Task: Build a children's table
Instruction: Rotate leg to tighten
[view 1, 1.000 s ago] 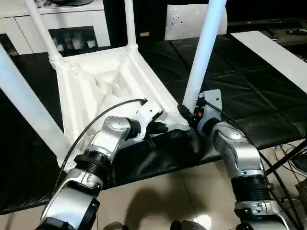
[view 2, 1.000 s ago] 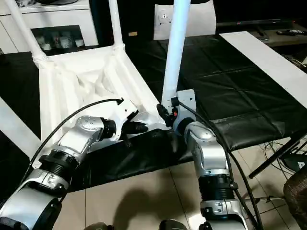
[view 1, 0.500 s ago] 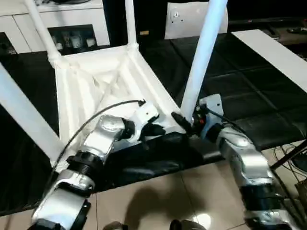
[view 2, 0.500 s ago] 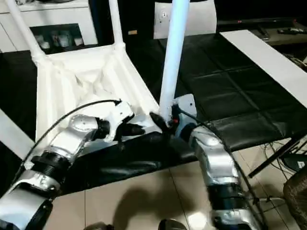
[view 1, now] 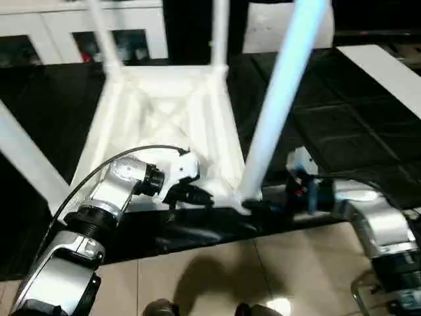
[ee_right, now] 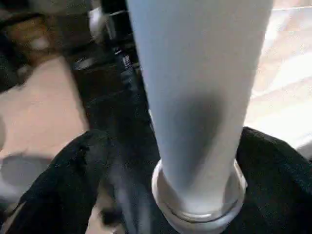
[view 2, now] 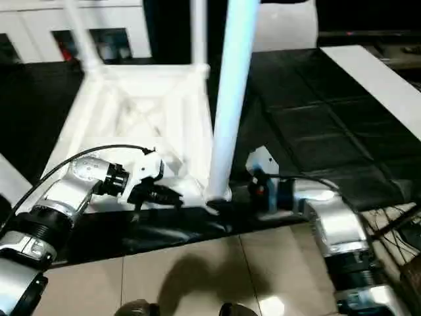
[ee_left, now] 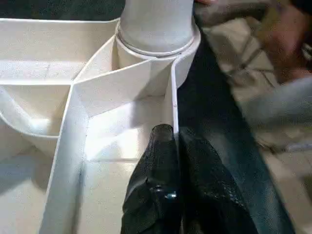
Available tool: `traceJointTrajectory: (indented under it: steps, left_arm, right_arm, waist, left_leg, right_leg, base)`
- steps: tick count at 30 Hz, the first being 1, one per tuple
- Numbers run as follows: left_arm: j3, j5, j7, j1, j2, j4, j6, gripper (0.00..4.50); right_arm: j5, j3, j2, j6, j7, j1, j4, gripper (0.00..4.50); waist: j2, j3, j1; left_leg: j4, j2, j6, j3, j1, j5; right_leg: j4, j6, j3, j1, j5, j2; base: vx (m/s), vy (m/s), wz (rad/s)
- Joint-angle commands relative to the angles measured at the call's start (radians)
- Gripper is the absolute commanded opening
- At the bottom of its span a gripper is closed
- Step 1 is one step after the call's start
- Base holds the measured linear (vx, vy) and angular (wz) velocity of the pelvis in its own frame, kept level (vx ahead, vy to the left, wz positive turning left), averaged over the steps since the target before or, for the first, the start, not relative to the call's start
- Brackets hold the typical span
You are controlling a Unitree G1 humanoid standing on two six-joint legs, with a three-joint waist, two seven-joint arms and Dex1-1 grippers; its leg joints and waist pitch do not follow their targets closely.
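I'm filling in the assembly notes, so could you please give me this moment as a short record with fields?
table: children's table upside down on the black mat, ribbed underside up
legs: four standing in the corner sockets
near leg: near leg seated in its socket, at the mat's edge
left hand: left hand shut, pinching the table's thin rim
right hand: right hand open, fingers on either side of the near leg's base

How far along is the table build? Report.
Done: four legs stand in corner sockets of the upturned tabletop. In hand: the left gripper pinches a tabletop rib; the right gripper stands open around the near leg at its base. Left: probably checking seating and flipping it upright.
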Motion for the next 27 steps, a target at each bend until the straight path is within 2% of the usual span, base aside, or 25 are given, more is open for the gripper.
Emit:
traceJointTrajectory:
  steps: [1, 2, 6, 7, 8, 12, 13, 16, 22, 27]
  left_arm:
    - [-0.046, -0.014, -0.112, -0.026, -0.008, -0.024, -0.048, 0.00]
    - [-0.051, -0.013, -0.128, -0.028, -0.006, -0.020, -0.055, 0.00]
    - [-0.057, -0.010, -0.152, -0.036, 0.000, -0.012, -0.071, 0.00]
    - [-0.059, -0.010, -0.159, -0.039, 0.002, -0.010, -0.073, 0.00]
    - [-0.060, -0.010, -0.166, -0.042, 0.004, -0.007, -0.076, 0.00]
    - [-0.067, -0.011, -0.187, -0.050, 0.011, 0.003, -0.086, 0.00]
    - [-0.073, -0.013, -0.191, -0.053, 0.014, 0.006, -0.091, 0.00]
    - [-0.086, -0.018, -0.194, -0.059, 0.018, 0.013, -0.100, 0.00]
    - [-0.088, -0.016, -0.194, -0.071, 0.014, 0.033, -0.108, 0.00]
    - [-0.078, -0.014, -0.194, -0.076, 0.011, 0.049, -0.106, 0.00]
  right_arm:
    - [0.001, 0.021, -0.021, -0.026, 0.066, -0.018, 0.024, 3.96]
    - [0.001, 0.028, -0.027, -0.029, 0.084, -0.024, 0.034, 3.86]
    - [0.008, 0.041, -0.038, -0.025, 0.120, -0.040, 0.047, 3.57]
    - [0.014, 0.043, -0.039, -0.019, 0.130, -0.044, 0.045, 3.33]
    - [0.018, 0.047, -0.041, -0.015, 0.142, -0.048, 0.045, 3.23]
    - [0.030, 0.061, -0.047, -0.005, 0.180, -0.061, 0.047, 3.01]
    - [0.033, 0.066, -0.047, -0.006, 0.193, -0.065, 0.050, 2.80]
    - [0.036, 0.072, -0.045, -0.010, 0.212, -0.074, 0.060, 2.71]
    - [0.045, 0.080, -0.046, 0.010, 0.239, -0.085, 0.061, 2.14]
    - [0.060, 0.080, -0.046, 0.036, 0.240, -0.078, 0.046, 2.04]
  waist:
    - [-0.008, -0.082, -0.002]
    - [-0.012, -0.081, 0.000]
    - [-0.013, -0.078, 0.006]
    - [-0.013, -0.078, 0.007]
    - [-0.009, -0.078, 0.009]
    - [-0.014, -0.080, 0.009]
    - [-0.013, -0.079, 0.009]
    - [-0.014, -0.081, 0.010]
    - [-0.011, -0.079, 0.011]
    - [-0.012, -0.080, 0.011]
  left_leg:
    - [-0.063, 0.066, 0.106, -0.011, 0.010, -0.100]
    - [-0.063, 0.064, 0.100, -0.011, 0.010, -0.105]
    - [-0.065, 0.065, 0.085, -0.011, 0.012, -0.123]
    - [-0.066, 0.066, 0.083, -0.012, 0.012, -0.124]
    - [-0.066, 0.067, 0.080, -0.013, 0.013, -0.126]
    - [-0.065, 0.065, 0.084, -0.013, 0.010, -0.116]
    - [-0.065, 0.066, 0.086, -0.013, 0.010, -0.111]
    - [-0.064, 0.065, 0.090, -0.013, 0.008, -0.105]
    - [-0.065, 0.065, 0.079, -0.013, 0.010, -0.117]
    - [-0.065, 0.065, 0.077, -0.013, 0.010, -0.112]
  right_leg:
    - [-0.059, -0.217, 0.070, 0.068, -0.219, -0.079]
    - [-0.060, -0.211, 0.070, 0.067, -0.240, -0.080]
    - [-0.067, -0.189, 0.070, 0.065, -0.293, -0.079]
    - [-0.067, -0.186, 0.070, 0.064, -0.296, -0.080]
    - [-0.066, -0.185, 0.070, 0.063, -0.297, -0.080]
    - [-0.063, -0.191, 0.070, 0.065, -0.271, -0.079]
    - [-0.062, -0.192, 0.070, 0.065, -0.268, -0.079]
    - [-0.061, -0.191, 0.069, 0.066, -0.264, -0.079]
    - [-0.064, -0.191, 0.069, 0.065, -0.282, -0.079]
    - [-0.063, -0.188, 0.069, 0.065, -0.278, -0.079]
  base:
    - [0.000, 0.000, 0.00]
    - [0.000, 0.000, 0.00]
    - [0.000, 0.000, 0.00]
    - [0.000, 0.000, 0.00]
    - [0.000, 0.000, 0.00]
    - [0.000, 0.000, 0.00]
    - [0.000, 0.000, 0.00]
    - [0.000, 0.000, 0.00]
    - [0.000, 0.000, 0.00]
    - [0.000, 0.000, 0.00]
